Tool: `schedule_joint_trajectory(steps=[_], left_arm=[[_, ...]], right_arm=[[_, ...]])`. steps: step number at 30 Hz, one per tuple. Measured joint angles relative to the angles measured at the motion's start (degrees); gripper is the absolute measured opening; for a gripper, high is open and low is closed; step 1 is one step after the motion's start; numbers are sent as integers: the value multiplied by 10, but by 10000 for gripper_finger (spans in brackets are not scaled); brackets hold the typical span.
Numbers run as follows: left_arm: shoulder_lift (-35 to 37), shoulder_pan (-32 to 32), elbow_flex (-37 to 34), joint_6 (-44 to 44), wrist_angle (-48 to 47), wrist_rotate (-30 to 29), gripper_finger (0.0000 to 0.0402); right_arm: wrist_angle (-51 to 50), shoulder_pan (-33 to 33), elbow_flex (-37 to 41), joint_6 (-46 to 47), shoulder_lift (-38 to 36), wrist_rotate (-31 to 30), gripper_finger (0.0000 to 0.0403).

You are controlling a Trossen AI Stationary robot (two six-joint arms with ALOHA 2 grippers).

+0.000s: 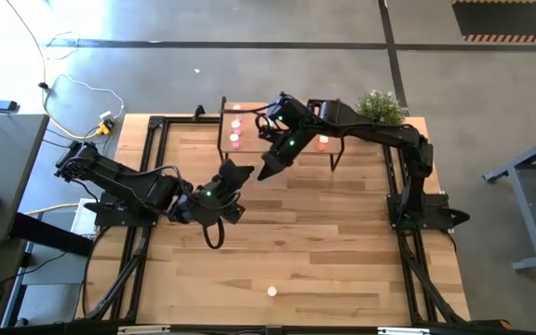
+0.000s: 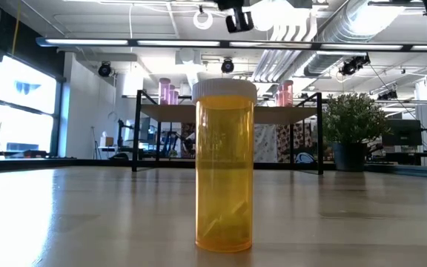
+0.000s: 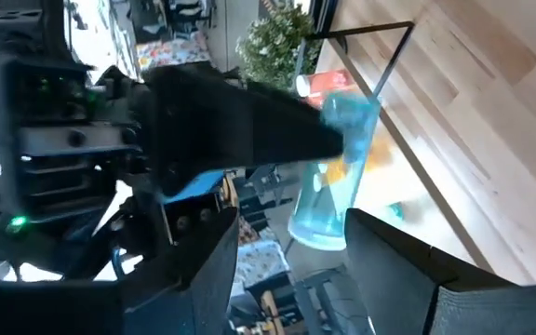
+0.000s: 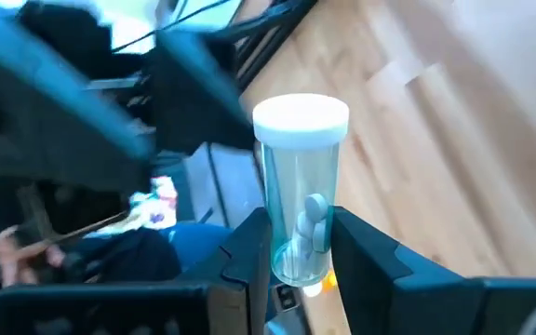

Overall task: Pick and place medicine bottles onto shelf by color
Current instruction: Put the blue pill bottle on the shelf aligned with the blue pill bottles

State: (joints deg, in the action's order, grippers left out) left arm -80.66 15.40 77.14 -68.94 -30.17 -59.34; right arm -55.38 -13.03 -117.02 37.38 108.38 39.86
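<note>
My right claw [image 4: 301, 244] grips a clear bottle [image 4: 298, 186] low on its body, cap up. It looks light, stiff and slick, so I'd keep the grip mid-body. The left claw is part open and empty; it hovers near the counter's [image 1: 342, 242] centre, at about seven o'clock from the right claw.

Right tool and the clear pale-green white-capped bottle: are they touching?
Touching. The right wrist view shows the right tool with its two dark fingers pressed against both sides of the clear pale-green white-capped bottle, no gap visible.

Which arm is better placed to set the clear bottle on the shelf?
The right: its end effector grips the clear, white-capped pill bottle beside the small light-wood shelf. The left end effector hovers nearby.
</note>
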Motion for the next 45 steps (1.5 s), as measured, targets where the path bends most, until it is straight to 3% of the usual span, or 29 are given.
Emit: schedule_joint_trajectory(steps=[11, 19, 28, 34, 40, 45], left_arm=[[0, -6, 0, 116, 0, -49, 186], [0, -44, 0, 276, 0, -104, 186], [2, -91, 0, 443, 0, -86, 186], [19, -120, 0, 534, -3, -38, 186], [46, -136, 1, 554, -2, -39, 186], [68, -140, 0, 535, -4, -39, 186]], right_arm=[[-1, -80, 0, -66, 0, -40, 89], [28, -132, 0, -178, -18, -118, 89], [120, -163, 0, -283, -88, -136, 89], [135, -159, 0, -357, -161, -207, 89], [103, -136, 8, -398, -232, -295, 89], [96, -110, 75, -375, -283, -354, 89]])
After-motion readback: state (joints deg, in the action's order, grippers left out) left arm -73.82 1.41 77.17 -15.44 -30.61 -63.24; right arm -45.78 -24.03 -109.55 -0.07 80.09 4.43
